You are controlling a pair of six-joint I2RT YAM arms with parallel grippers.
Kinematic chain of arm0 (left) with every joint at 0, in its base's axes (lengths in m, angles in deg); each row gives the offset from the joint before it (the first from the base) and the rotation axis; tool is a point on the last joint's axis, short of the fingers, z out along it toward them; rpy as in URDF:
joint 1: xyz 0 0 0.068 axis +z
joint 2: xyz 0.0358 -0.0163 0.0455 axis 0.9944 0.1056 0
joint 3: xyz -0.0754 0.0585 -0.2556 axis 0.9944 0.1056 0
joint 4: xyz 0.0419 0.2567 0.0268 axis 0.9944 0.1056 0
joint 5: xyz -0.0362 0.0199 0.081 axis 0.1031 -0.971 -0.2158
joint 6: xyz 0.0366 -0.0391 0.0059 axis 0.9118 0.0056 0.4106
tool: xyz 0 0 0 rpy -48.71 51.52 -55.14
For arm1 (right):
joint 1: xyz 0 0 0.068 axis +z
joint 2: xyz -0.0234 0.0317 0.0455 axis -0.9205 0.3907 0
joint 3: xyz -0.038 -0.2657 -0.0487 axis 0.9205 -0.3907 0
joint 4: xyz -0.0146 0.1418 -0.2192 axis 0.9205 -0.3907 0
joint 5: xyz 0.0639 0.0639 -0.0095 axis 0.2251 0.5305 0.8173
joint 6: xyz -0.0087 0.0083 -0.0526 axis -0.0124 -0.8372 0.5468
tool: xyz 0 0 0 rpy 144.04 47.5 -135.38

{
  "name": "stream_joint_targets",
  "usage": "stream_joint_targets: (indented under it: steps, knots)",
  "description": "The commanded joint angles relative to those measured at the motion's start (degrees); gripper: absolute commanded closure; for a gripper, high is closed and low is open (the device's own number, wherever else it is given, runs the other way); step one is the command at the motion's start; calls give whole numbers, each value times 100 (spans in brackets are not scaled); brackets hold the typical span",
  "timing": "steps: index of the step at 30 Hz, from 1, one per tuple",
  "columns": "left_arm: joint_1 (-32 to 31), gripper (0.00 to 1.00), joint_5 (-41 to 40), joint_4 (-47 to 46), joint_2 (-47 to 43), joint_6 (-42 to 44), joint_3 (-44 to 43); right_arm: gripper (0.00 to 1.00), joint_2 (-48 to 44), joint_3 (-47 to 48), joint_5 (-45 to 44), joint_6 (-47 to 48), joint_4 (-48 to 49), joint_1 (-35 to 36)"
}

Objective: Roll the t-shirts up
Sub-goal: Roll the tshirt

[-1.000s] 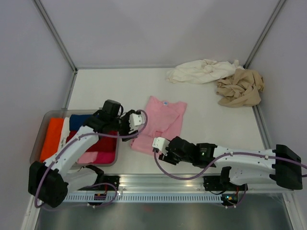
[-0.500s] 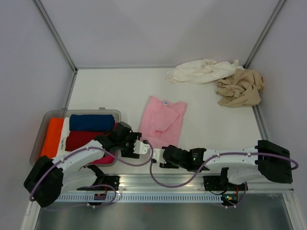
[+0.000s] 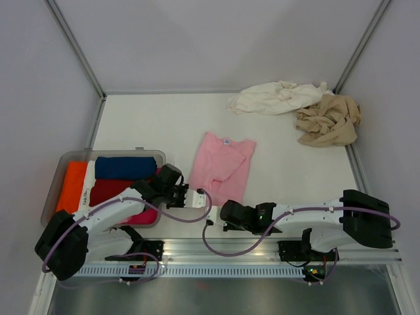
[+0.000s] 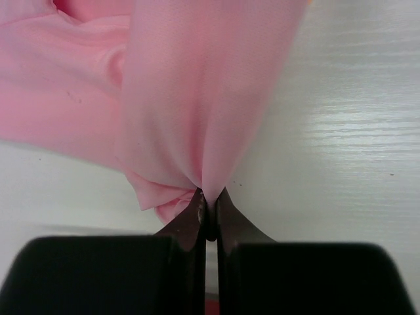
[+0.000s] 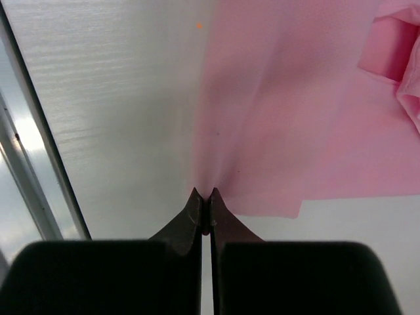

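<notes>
Overhead, two white-and-black robot arms reach forward from a metal rail [image 3: 230, 249] along the near edge of a white table [image 3: 151, 125]. Both arms are stretched low and turned inward, so their tips meet near the middle of the table's front.

The left gripper [image 3: 199, 196] sits at the near left corner of a pink t-shirt [image 3: 223, 164]. Its wrist camera shows the two dark fingers pressed together, with a fold of pink cloth pinched between the tips and fanning away from them. More pink fabric lies bunched just to the left of that fold.

The right gripper [image 3: 215, 212] sits just beside it, at the shirt's near hem. Its wrist camera likewise shows the fingers clamped on the hem's edge, with thin pink cloth spreading away from the tips over the pale tabletop. The table's metal border runs along the left of that view.

The pink t-shirt lies mostly flat in the middle of the table, folded into a compact shape. Its collar points away from the arms.

Left of the shirt, at the table's left side, a clear plastic tray [image 3: 131, 153] holds an orange cloth [image 3: 69, 190], a navy roll [image 3: 125, 167] and a dark red roll [image 3: 115, 190].

Farther back, near the far right corner, a cream-white t-shirt [image 3: 275, 97] lies crumpled. A tan t-shirt [image 3: 328, 121] is heaped just to its right, touching it. Both are well apart from the arms. Plain grey walls enclose the table.
</notes>
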Motion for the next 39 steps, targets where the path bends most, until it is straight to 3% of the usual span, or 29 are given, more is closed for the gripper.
stream_joint_targets:
  steps: [1,7,10,15,24,26,30,39]
  knots:
    - [-35,98,620,1015,26,-439,-729,100,-360,383,371,-358,-249,-20]
    - [201,98,1964,2815,526,-720,-1609,100,-976,490,2284,-1140,-117,-766]
    - [570,98,2397,3187,1071,-790,-1978,100,-1135,289,3488,-1545,120,-1853]
    - [1002,98,2504,3600,1687,-511,-2462,100,-1144,68,4248,-2178,261,-2612]
    - [1011,98,2503,3926,2644,-52,-3024,99,-1056,-327,5348,-2697,218,-3755]
    - [1020,98,2530,3962,2855,-87,-3191,94,-1056,-345,5313,-2776,78,-4036]
    - [1046,98,2749,4075,3093,-201,-3394,52,-1222,-188,5085,-2864,-204,-4195]
    - [1169,98,2987,4304,3559,-202,-3657,34,-2550,-669,4004,-2812,286,-3959]
